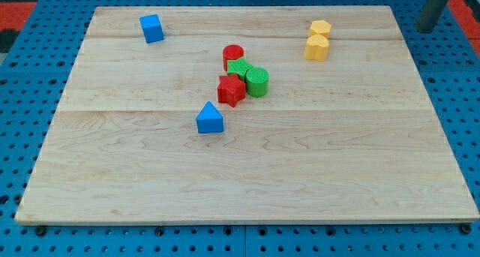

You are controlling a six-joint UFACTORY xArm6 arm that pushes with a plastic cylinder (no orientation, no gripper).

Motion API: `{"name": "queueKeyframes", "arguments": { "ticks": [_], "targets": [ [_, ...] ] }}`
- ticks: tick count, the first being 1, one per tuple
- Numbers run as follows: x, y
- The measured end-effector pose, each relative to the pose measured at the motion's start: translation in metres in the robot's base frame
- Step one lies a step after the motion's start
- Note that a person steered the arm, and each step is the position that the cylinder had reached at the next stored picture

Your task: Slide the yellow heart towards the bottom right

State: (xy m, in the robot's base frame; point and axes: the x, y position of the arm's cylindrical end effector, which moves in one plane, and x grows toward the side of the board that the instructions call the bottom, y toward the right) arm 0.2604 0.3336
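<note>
1. The rod comes in at the view's top right corner, and my tip [425, 29] sits just off the wooden board [247, 174], over the blue pegboard [465, 77]. There are no fingers on this arm, only the bare rod, so nothing spreads, presses or pinches.
2. The yellow heart [316, 48] lies to the view's left of my tip and slightly lower, well apart from it, near the board's top right.
3. A second yellow block [320, 28], its shape hard to make out, touches the heart on its upper side.
4. Further to the view's left of my tip, mid-board, is a tight cluster: a red cylinder [233, 55], a green block [239, 68], a green cylinder [257, 82] and a red block [231, 91], all touching or nearly so.
5. A blue triangular block [210, 118] sits just below-left of that cluster.
6. A blue cube [151, 28] rests far to the left, near the top edge.
7. Below and right of the heart lies only plain wood.
</note>
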Motion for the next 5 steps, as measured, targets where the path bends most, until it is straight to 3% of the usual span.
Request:
{"name": "queueKeyframes", "arguments": {
  "ticks": [3,5],
  "targets": [
    [0.000,0.002],
    [-0.016,-0.034]
  ]
}}
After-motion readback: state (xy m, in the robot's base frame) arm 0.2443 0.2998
